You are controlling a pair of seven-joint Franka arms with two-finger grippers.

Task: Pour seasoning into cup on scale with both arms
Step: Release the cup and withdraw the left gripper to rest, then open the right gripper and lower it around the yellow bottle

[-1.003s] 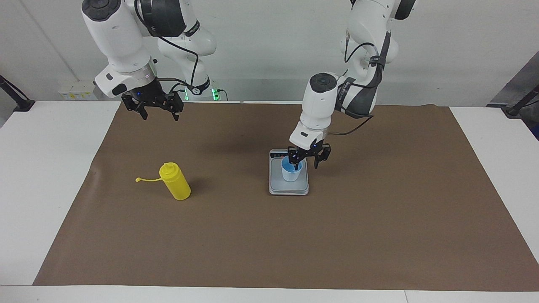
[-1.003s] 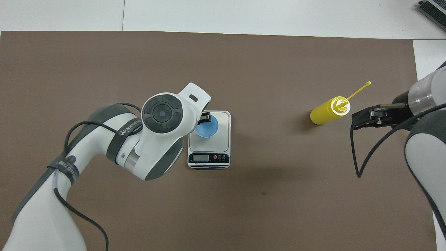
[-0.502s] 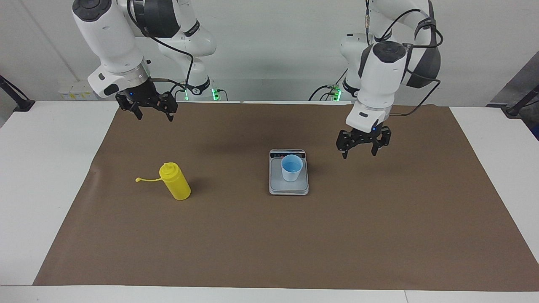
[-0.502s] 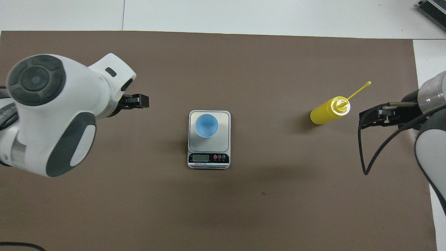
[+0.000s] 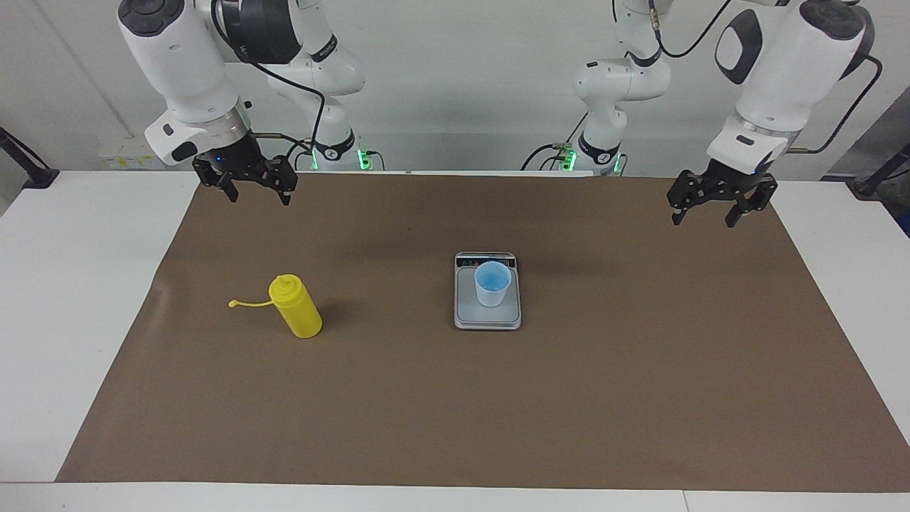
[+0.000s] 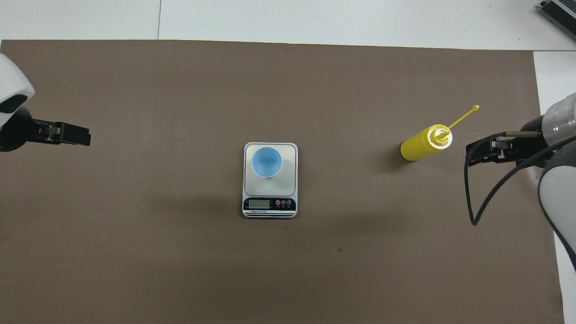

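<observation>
One white tabletop (image 5: 85, 284) is carrying one brown mat (image 5: 455, 398) that is covering most of it. Two white arms are hanging over that mat, one at each end: the left arm (image 5: 775, 78) is reaching over the mat's edge at its own end, and the right arm (image 5: 185, 71) is doing the same at the other end. Each arm is carrying one black end effector. The left end effector (image 5: 706, 212) is hovering in the air with its two fingers spread apart and nothing between them; the right end effector (image 5: 257, 193) is likewise standing open and holding nothing. One silver-grey scale (image 5: 488, 320) is lying near the middle of the mat, its dark display strip at the end nearer to the robots. One yellow bottle (image 5: 297, 307) is standing alone on the mat toward the right arm's end, well apart from the scale, upright, with its thin cap strap (image 5: 249, 304) sticking out sideways. One light blue cup (image 5: 492, 284) is standing upright on the scale's plate, touched by neither end effector.
</observation>
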